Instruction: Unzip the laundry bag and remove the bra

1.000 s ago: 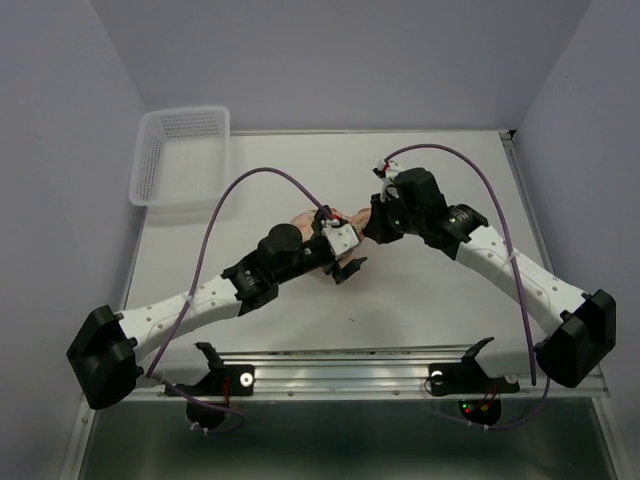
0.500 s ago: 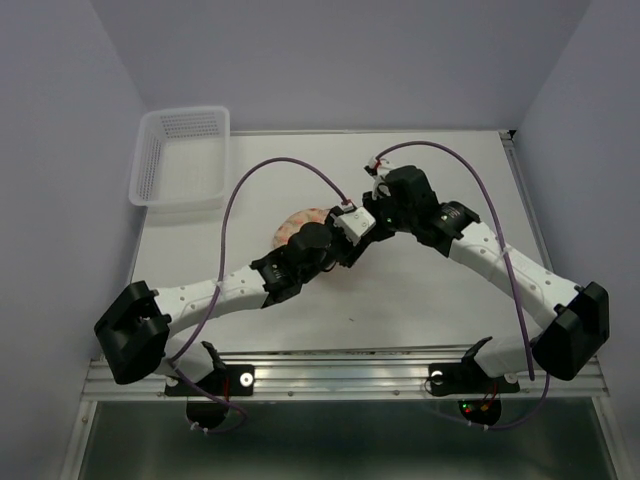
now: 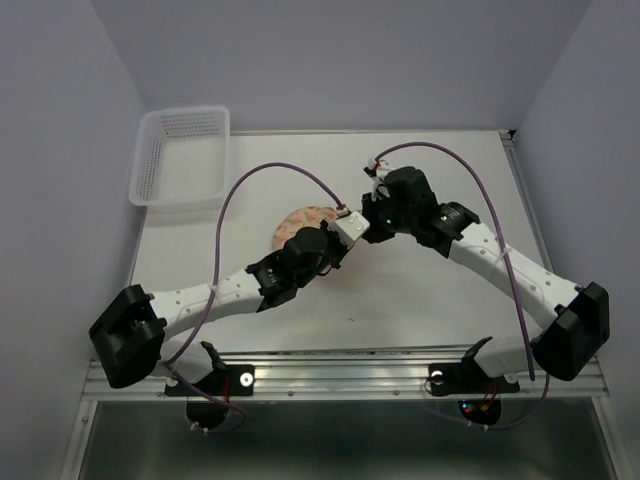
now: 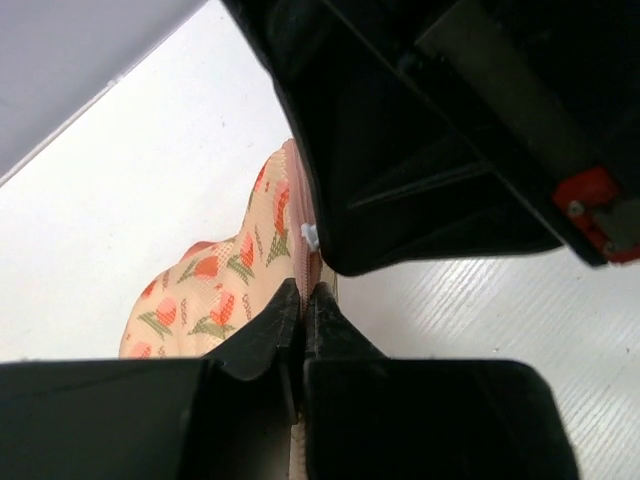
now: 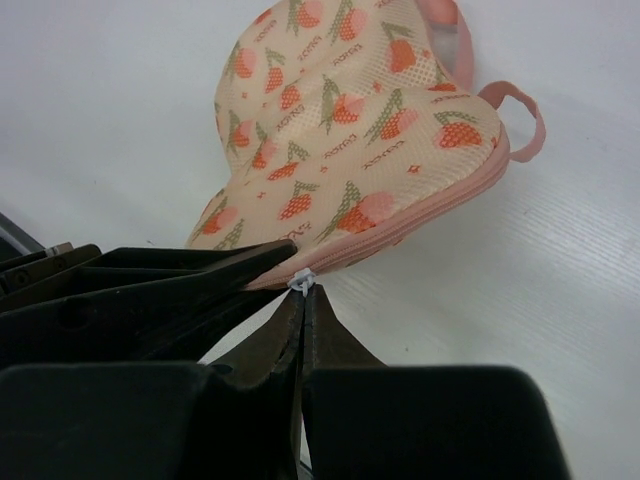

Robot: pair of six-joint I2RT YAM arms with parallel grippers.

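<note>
One laundry bag (image 5: pixel 340 150), zipper edge (image 5: pixel 425 212) clenched by left end effector (image 4: pixel 303 303) and right end effector (image 5: pixel 303 303).

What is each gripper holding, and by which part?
The left gripper pinches the laundry bag by its zipper edging; the right gripper is shut on the zipper pull.

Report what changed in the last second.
The left claw swung in toward the right claw and shut on the laundry bag at its pink edge, uncovering more of the bag in the top view. The right claw barely shifted and is pinched on the white zipper pull. The basket stayed put.
</note>
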